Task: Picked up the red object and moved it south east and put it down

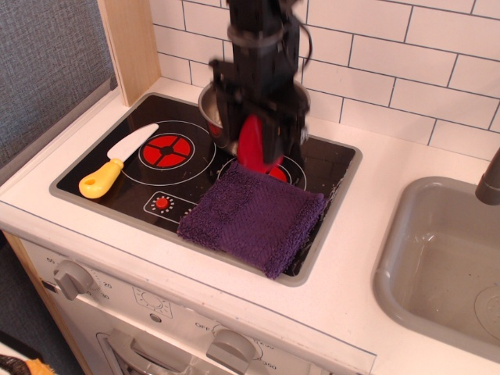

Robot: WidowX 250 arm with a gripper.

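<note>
Only one camera angle here, so here goes. The gripper (258, 148) is clamped around the red object (253, 144), black fingers on both sides of it, so it's holding that toy up off the surface. The red thing is glossy plastic, rounded and tapering. It hangs right above the far edge of the purple cloth (251, 216), which sits just below and in front of the claw, thick and nubbly like terry, folded into a rough square.

Containers: the steel pot (212, 116) is directly behind the claw and mostly hidden by it, only a bit of shiny rim peeks out on the left, so can't tell what's inside. Off to the right of the claw is a grey sink (437, 262), matte plastic-looking, basin bare.

Left of the claw, well apart, a toy knife (116, 161) with a white blade and yellow handle lies on the glossy black stovetop (117, 187) with red burner graphics.
</note>
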